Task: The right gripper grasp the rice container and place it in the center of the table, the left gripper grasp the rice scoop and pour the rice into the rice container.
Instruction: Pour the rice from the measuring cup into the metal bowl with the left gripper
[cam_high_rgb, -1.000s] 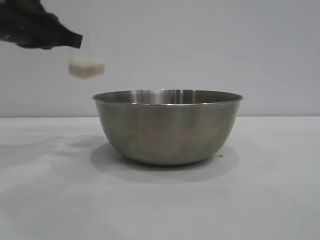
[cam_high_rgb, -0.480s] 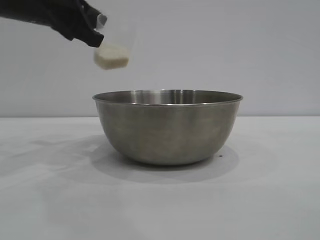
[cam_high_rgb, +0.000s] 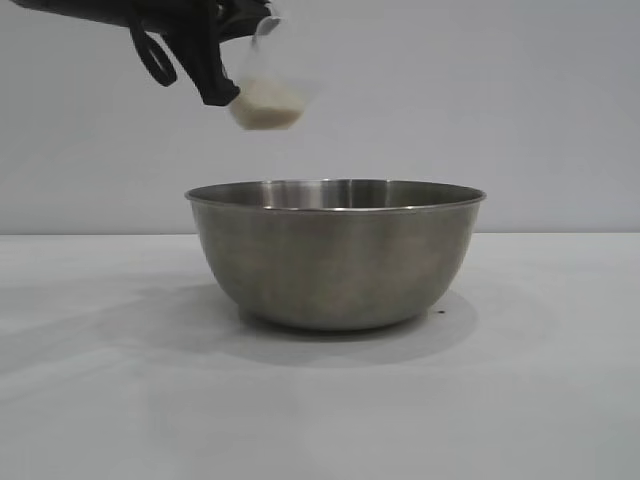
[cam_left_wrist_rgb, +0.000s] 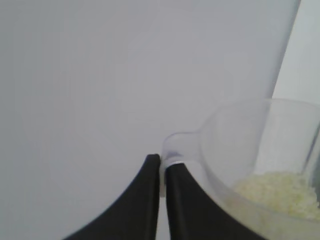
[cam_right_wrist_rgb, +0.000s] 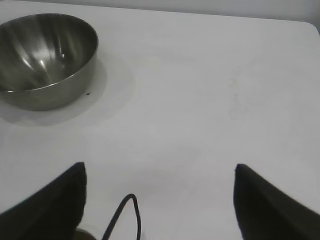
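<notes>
Since a second ago the left hand (cam_high_rgb: 228, 92) has carried the small translucent plastic rice scoop (cam_high_rgb: 268, 85) rightward, tilted, above the left rim of the large round brushed-steel rice container (cam_high_rgb: 335, 255) on the white counter (cam_high_rgb: 100, 400). Left wrist view: that hand's fingers (cam_left_wrist_rgb: 177, 200) clench the scoop's handle; off-white rice (cam_left_wrist_rgb: 280, 192) lies inside. Right wrist view: the right hand (cam_right_wrist_rgb: 159, 197) hangs released over bare counter, well apart from the container.

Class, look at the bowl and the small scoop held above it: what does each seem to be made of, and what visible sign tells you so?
Rice container: apparently brushed stainless steel, with a dull grey sheen, streaky reflections inside and a thin rolled rim.
Rice scoop: probably translucent whitish plastic, since the rice shows through its wall.
</notes>
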